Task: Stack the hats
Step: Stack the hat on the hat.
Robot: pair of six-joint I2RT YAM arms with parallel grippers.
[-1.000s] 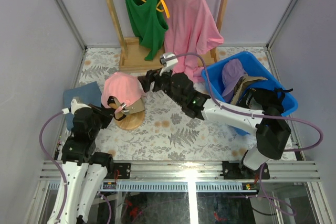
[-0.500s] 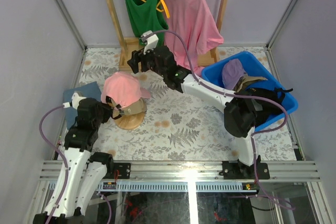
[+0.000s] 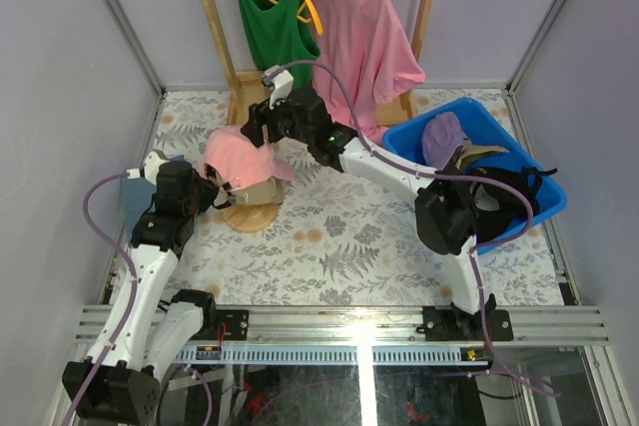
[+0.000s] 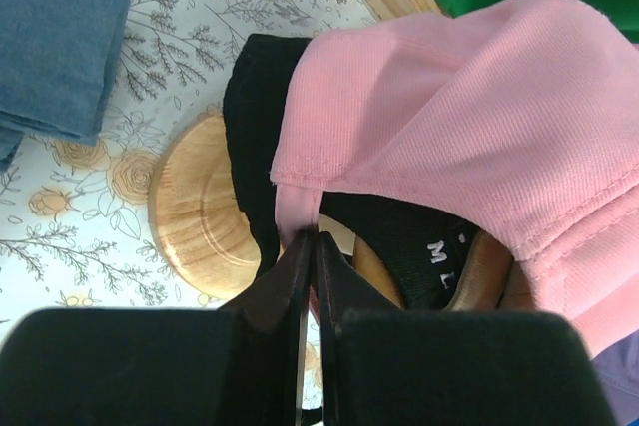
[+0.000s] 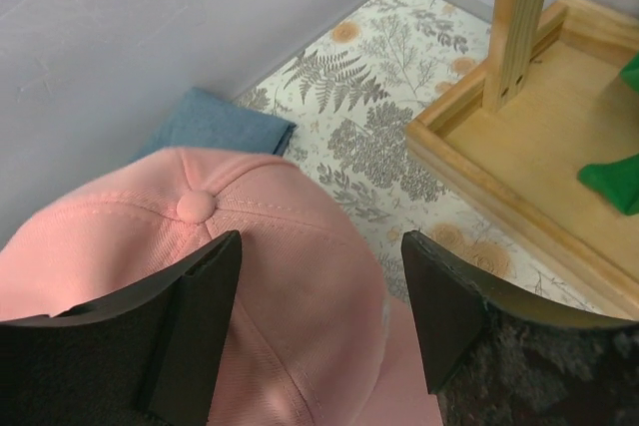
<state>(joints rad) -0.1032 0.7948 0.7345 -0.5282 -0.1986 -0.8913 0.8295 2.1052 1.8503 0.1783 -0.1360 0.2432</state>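
Observation:
A pink hat (image 3: 238, 155) tops a pile on a round wooden stand (image 3: 250, 216). Under it I see a black hat (image 4: 262, 137) and a tan brim (image 3: 256, 193). My left gripper (image 3: 212, 193) is shut on the pink hat's (image 4: 479, 117) lower edge, pinching the fabric at the fingertips (image 4: 313, 237). My right gripper (image 5: 319, 242) hovers open just over the pink hat's crown (image 5: 270, 296), one finger on each side of it, at the hat's far side in the top view (image 3: 256, 129). A lavender hat (image 3: 442, 142) lies in the blue bin (image 3: 544, 199).
A wooden clothes rack (image 3: 262, 107) at the back holds a green tank top (image 3: 275, 37) and a pink T-shirt (image 3: 359, 42); its base (image 5: 519, 157) is close to my right gripper. A folded blue cloth (image 3: 134, 193) lies at the left wall.
My right arm swung up and left to the far side of the pink hat, then dropped a little onto its crown. My left arm reached forward, shifting the pink hat slightly farther.

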